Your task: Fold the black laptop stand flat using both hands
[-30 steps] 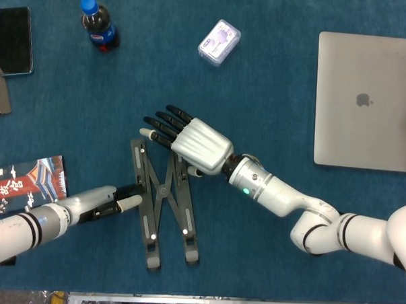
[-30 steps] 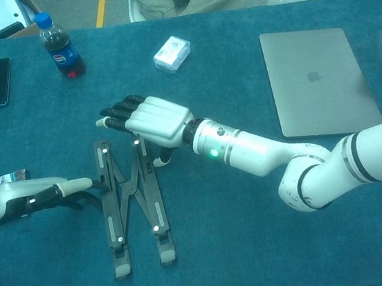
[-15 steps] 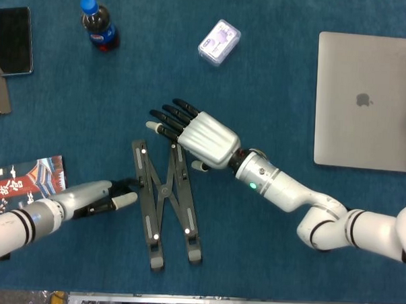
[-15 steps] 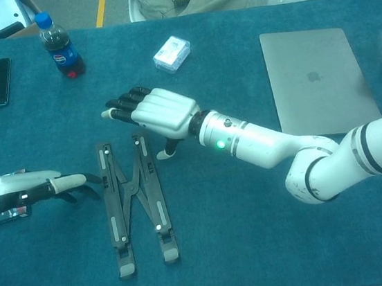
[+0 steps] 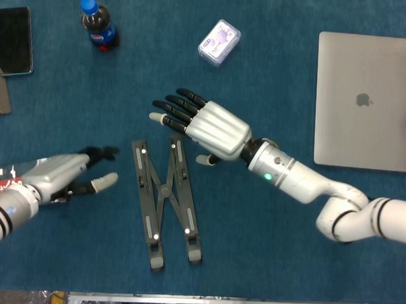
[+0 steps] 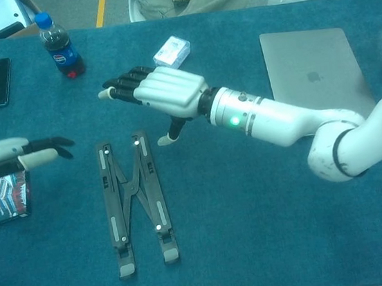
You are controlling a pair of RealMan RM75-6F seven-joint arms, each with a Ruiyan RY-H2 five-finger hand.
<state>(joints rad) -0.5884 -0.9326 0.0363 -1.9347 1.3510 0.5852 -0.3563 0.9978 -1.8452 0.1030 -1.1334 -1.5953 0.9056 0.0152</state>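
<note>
The black laptop stand (image 5: 164, 203) (image 6: 134, 201) lies flat on the blue table, its two long bars joined by a small X-shaped brace, with grey feet toward me. My left hand (image 5: 62, 176) (image 6: 21, 154) hovers left of the stand, fingers extended and apart, touching nothing. Up and to the right of the stand's far ends, my right hand (image 5: 203, 126) (image 6: 159, 95) floats above the table with fingers spread and empty. Neither hand is in contact with the stand.
A closed silver laptop (image 5: 365, 100) lies at the right. A cola bottle (image 5: 99, 23), a black phone (image 5: 14, 39) and a small white-purple box (image 5: 219, 41) sit along the far side. A red booklet (image 5: 26, 178) lies under my left arm.
Both hands pulled away from the stand: the left hand drew back to the left, the right hand rose up and to the right. The stand stays where it was.
</note>
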